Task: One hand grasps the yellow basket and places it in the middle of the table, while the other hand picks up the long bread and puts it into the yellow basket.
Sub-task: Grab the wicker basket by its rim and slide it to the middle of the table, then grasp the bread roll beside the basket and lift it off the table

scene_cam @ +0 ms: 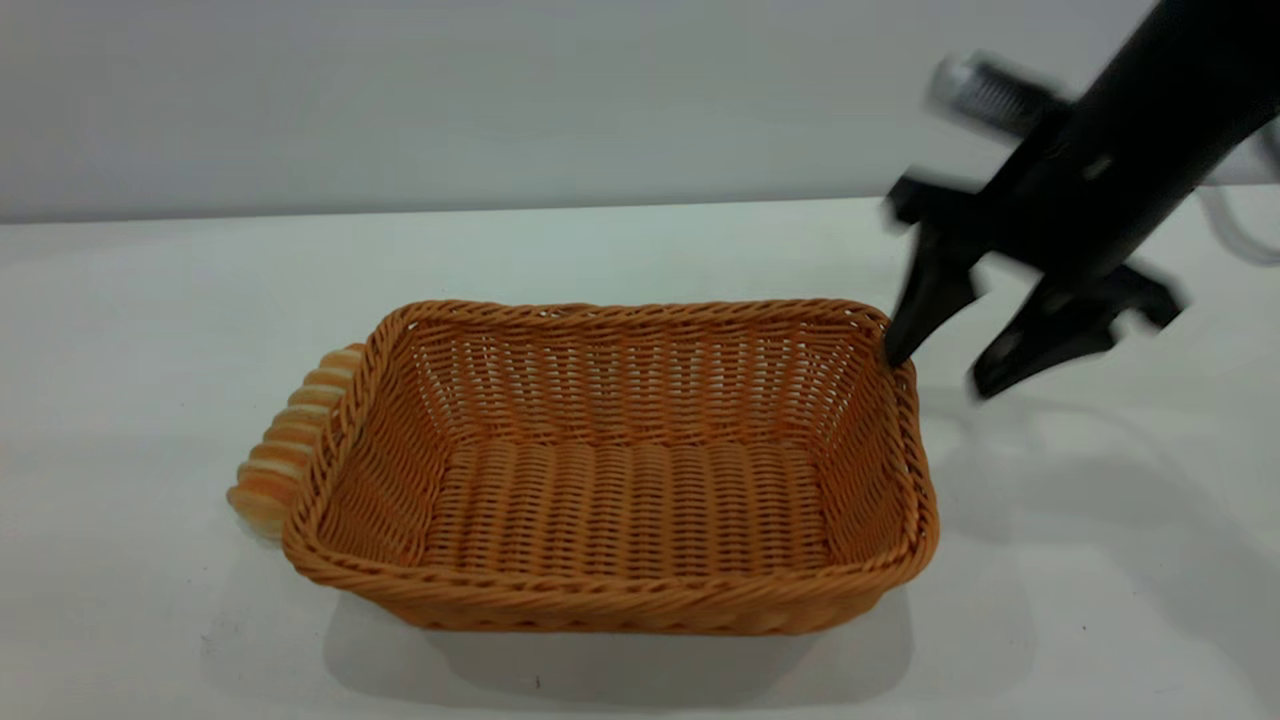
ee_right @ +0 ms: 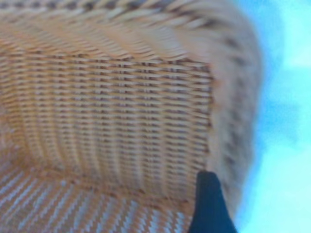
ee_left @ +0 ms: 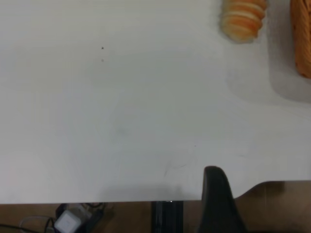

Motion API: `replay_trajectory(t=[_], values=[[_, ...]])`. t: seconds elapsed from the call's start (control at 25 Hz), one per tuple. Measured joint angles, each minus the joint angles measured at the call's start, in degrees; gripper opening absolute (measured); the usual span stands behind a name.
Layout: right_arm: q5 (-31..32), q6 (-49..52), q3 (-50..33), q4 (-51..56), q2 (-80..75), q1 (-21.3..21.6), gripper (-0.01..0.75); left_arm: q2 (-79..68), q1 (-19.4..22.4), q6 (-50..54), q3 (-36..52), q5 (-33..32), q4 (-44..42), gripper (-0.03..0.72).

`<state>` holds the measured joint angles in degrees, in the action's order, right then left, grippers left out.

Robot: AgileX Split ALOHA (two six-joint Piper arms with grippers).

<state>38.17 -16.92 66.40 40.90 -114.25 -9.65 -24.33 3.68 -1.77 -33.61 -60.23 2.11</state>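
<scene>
The yellow basket (scene_cam: 610,600) stands empty in the middle of the table (scene_cam: 120,330). The long bread (scene_cam: 285,445) lies on the table against the outside of the basket's left end, partly hidden by its rim. My right gripper (scene_cam: 938,373) is open at the basket's far right corner, one fingertip at the rim and the other outside it. The right wrist view shows the basket's inner wall (ee_right: 121,111) close up, with one finger (ee_right: 209,206) by the corner. A dark part of my left gripper (ee_left: 216,199) shows at the table's edge, far from the bread (ee_left: 243,19) and basket (ee_left: 302,39).
The white table has a few tiny specks. Bare table lies to the right of the basket under the right arm (scene_cam: 1130,150). In the left wrist view the table's edge (ee_left: 97,201) shows with cables and a stand below it.
</scene>
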Motion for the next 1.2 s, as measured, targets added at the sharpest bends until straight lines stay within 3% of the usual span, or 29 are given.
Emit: replay_trajectory(t=[0.12,0.24,0.44,0.56,0.8,1.2], values=[[4.54,-4.34,0.0,-2.38,4.18,4.84,0.568,-0.15,0.0,1.77,0.0,0.0,0.0,0.513],[7.2,-3.66,-0.07,-12.26,8.35,7.36,0.568,-2.35,0.0,2.58,0.0,-0.18,-0.23,0.513],[9.82,5.09,-2.93,-32.7,17.61,7.36,0.568,-9.95,0.0,2.75,0.0,1.18,-0.17,0.513],[12.51,8.35,-5.26,-37.56,25.43,7.36,0.568,-16.56,0.0,2.75,0.0,3.6,-0.11,0.513],[16.91,9.78,-12.04,-38.46,41.76,7.36,0.568,-33.01,0.0,0.95,-0.05,15.95,3.98,0.513],[16.97,10.01,-17.05,-37.07,53.84,7.36,0.568,-62.47,0.0,-19.13,-4.28,37.98,25.51,0.513]])
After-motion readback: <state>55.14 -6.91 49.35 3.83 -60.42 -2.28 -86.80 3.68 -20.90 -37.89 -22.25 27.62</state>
